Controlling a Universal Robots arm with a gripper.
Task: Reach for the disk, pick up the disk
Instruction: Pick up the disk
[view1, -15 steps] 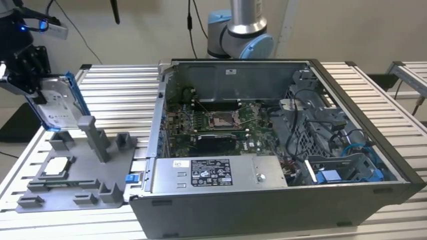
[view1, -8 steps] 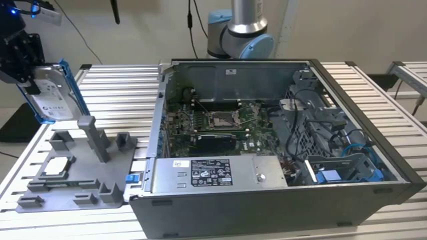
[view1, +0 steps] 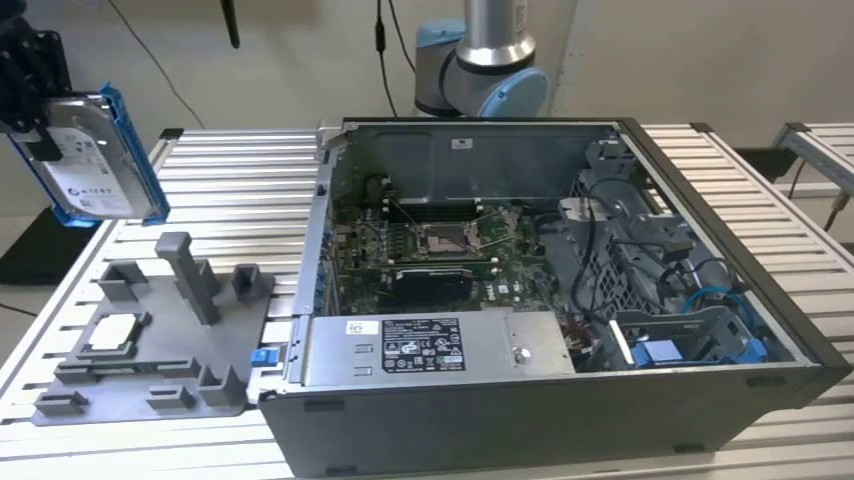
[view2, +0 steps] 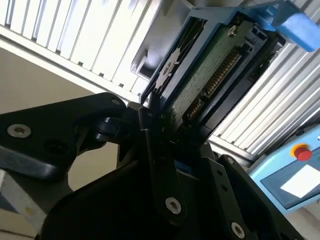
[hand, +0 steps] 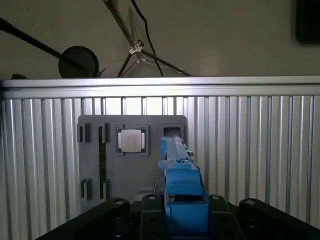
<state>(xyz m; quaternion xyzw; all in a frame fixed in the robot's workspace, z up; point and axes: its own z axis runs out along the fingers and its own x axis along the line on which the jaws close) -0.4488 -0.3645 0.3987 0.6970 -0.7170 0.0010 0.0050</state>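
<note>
My fingers (view2: 157, 160) hold the disk (view1: 94, 150) squeezed between them. It hangs in the air, high over the counter (view1: 227, 170) and the grey tray (view1: 147, 350). I think a firm, even squeeze is best, so the disk cannot slip or swing
</note>
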